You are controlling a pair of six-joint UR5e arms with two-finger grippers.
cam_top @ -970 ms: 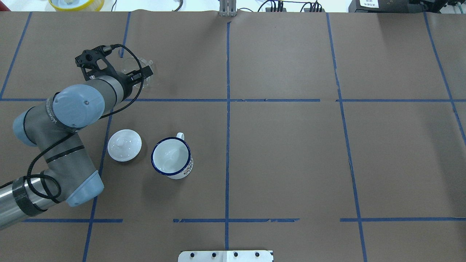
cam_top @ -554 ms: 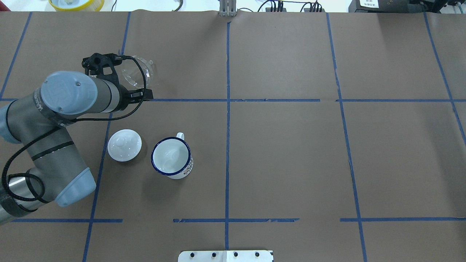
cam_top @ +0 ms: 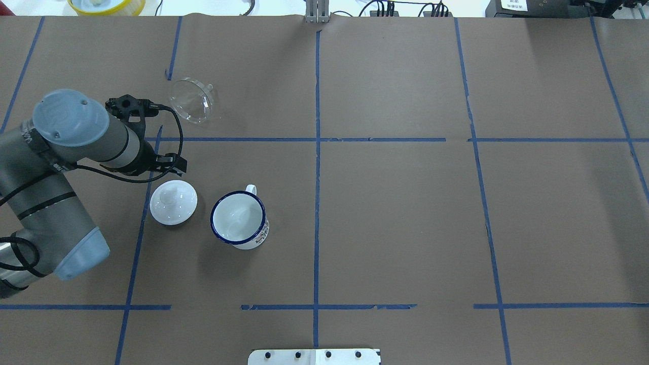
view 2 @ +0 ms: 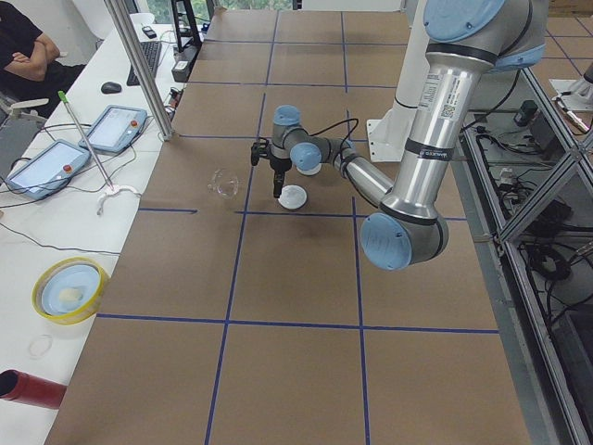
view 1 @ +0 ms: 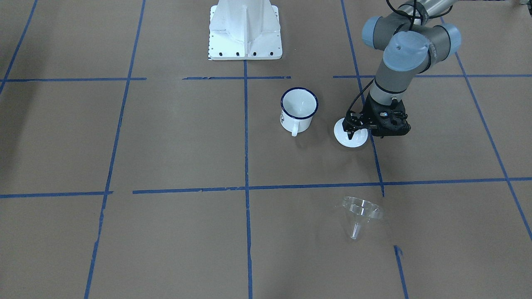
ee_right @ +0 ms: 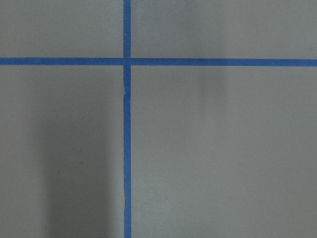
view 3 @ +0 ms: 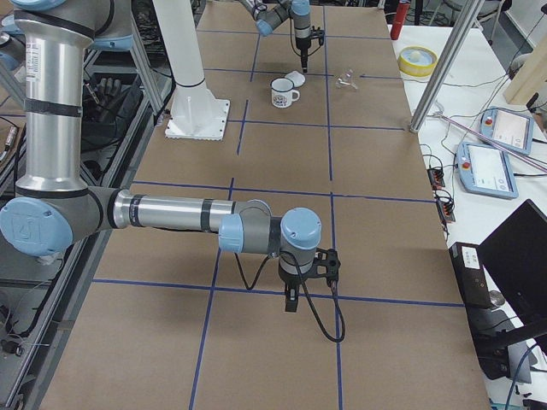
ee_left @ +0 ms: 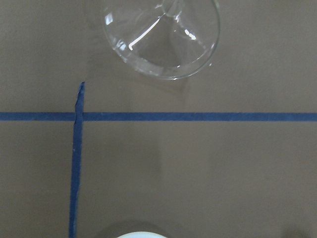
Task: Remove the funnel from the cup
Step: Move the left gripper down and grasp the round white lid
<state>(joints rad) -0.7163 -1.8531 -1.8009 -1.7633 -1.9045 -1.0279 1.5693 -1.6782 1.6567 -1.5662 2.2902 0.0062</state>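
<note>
Funnel first: it lies on its side on the brown table, out of the cup and well apart from it, at about 11 o'clock from the cup as seen from over the robot's shoulders. Its wide rim is turned toward the robot and its short spout points off toward 1 o'clock. The cup stands upright, handle at 12 o'clock, with a white knobbed lid just beside it at 9 o'clock. The left gripper hangs above the table near the lid's 12 o'clock edge, between lid and funnel, holding nothing; its fingers are wide open. The right gripper hovers over the blue tape lines far off at the table's other end, and its fingers are wide open too.
</note>
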